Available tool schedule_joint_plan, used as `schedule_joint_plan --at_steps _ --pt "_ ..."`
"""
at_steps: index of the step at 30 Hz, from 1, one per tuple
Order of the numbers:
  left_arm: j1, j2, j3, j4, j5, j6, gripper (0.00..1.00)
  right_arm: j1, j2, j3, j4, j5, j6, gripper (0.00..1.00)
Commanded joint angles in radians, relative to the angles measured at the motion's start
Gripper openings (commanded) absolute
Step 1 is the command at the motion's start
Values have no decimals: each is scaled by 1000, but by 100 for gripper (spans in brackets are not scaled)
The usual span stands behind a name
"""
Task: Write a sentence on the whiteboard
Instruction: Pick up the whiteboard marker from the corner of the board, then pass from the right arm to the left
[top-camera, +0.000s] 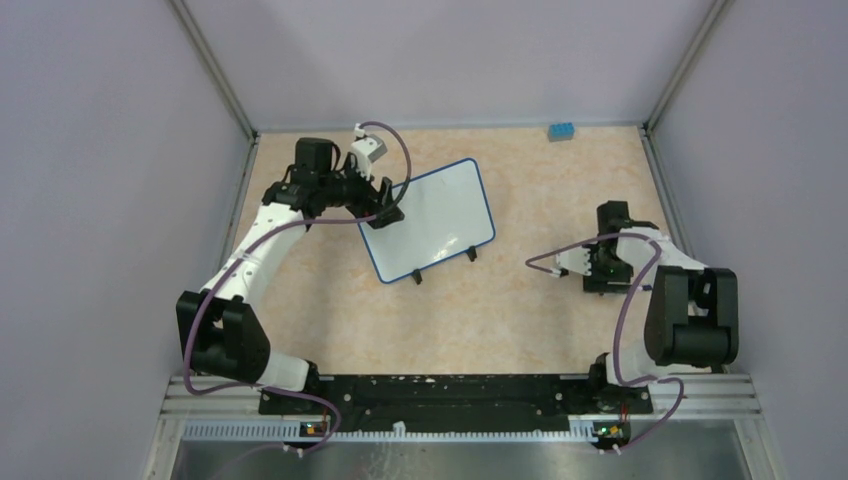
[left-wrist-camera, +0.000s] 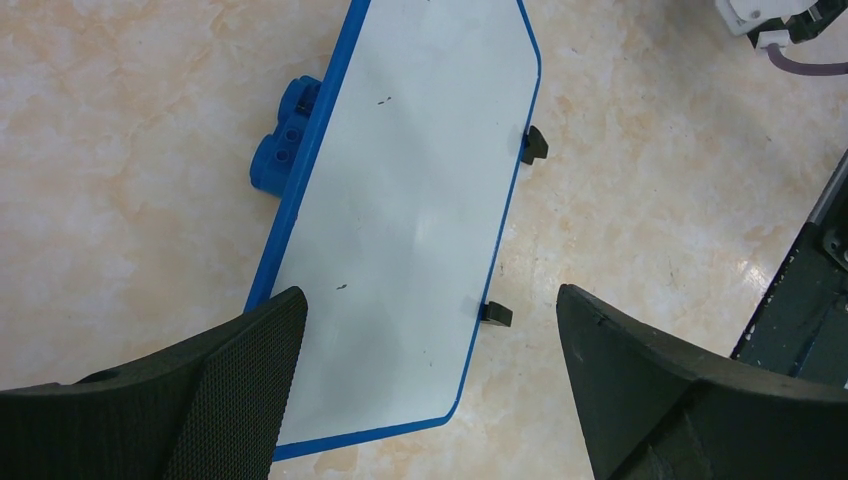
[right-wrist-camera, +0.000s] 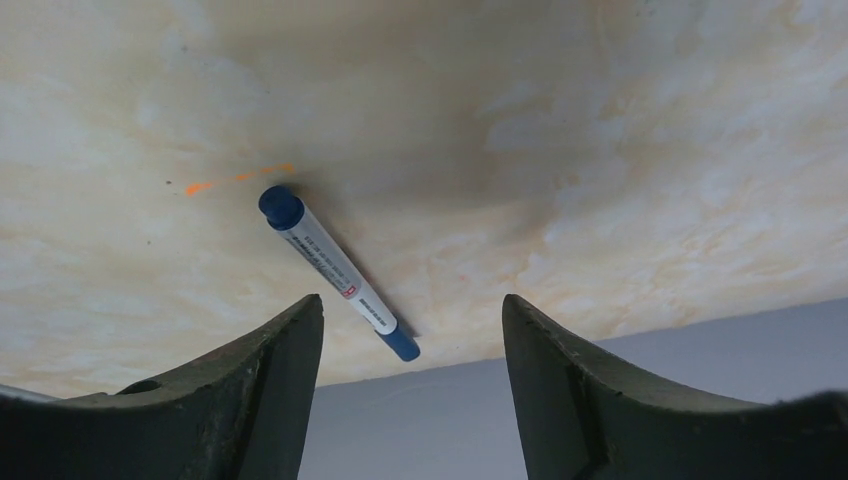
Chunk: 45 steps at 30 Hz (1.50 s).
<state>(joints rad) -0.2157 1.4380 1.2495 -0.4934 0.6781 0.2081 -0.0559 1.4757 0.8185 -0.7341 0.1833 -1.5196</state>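
Whiteboard (top-camera: 428, 218): we find it left of centre on the tabletop (top-camera: 520, 320), turned askew, with its two black feet (top-camera: 471, 254) on the near edge. Its blue-framed face is white, and we make out only a few dark specks on it.
Left claw (top-camera: 388, 212): released. In the wrist view its fingers (left-wrist-camera: 235, 390) stand wide apart with nothing held between them. It hangs over the board's left edge, and it does not touch the frame.
Right claw (right-wrist-camera: 412, 310): released, with its fingers (right-wrist-camera: 250, 390) spread and grasping nothing. We see it low over the right side of the tabletop, well apart from the board.
Marker (right-wrist-camera: 335, 268): it lies flat on the tabletop just beyond the gap in the right claw, a white barrel with blue ends. We see it touch neither finger.
Orange streak (right-wrist-camera: 240, 178): a short mark on the tabletop just beside the marker's larger blue end.
Block (top-camera: 561, 131): small and blue, at the far edge of the tabletop. It sits right of the board and well apart from it.
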Motion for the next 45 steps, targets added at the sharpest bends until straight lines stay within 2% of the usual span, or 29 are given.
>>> schedule_joint_plan --at_steps 1,7,11,14,18,22,25,28,35,38,40,42,43,45 --pt "-8 -22 52 -4 -8 11 99 -40 38 2 55 8 -101 65" --pt "-13 -9 60 -5 -14 7 99 -102 107 2 106 12 -138 62" --pt "-14 0 66 -5 -26 4 99 -110 123 -80 265 40 -174 57" --pt "-14 5 69 -6 -24 2 99 -110 127 -110 292 21 -186 48" --pt "-14 5 72 -6 -24 2 99 -110 121 -95 213 -32 -185 25" --pt "-16 8 75 -8 -23 9 99 -102 90 -90 153 -79 -195 8" --pt "-16 6 81 -15 -41 22 99 -79 40 -72 94 -134 -161 0" --pt "-16 10 100 -33 -32 31 99 -42 -12 23 -11 -279 -59 0" --pt "-14 22 211 -85 20 22 99 -24 4 468 -306 -752 327 0" --pt "-14 2 242 -57 53 1 99 -24 -3 594 -319 -973 526 0" --pt "-16 -6 256 -28 104 -18 99 -24 -24 619 -218 -1103 729 0" --pt "-17 -5 250 19 168 -39 99 -24 -56 597 -12 -1219 993 0" --pt "-18 -5 243 43 198 -50 99 -24 -79 562 118 -1265 1208 0" --pt "-27 -8 211 109 245 -83 99 -24 -147 453 555 -1320 1595 0"
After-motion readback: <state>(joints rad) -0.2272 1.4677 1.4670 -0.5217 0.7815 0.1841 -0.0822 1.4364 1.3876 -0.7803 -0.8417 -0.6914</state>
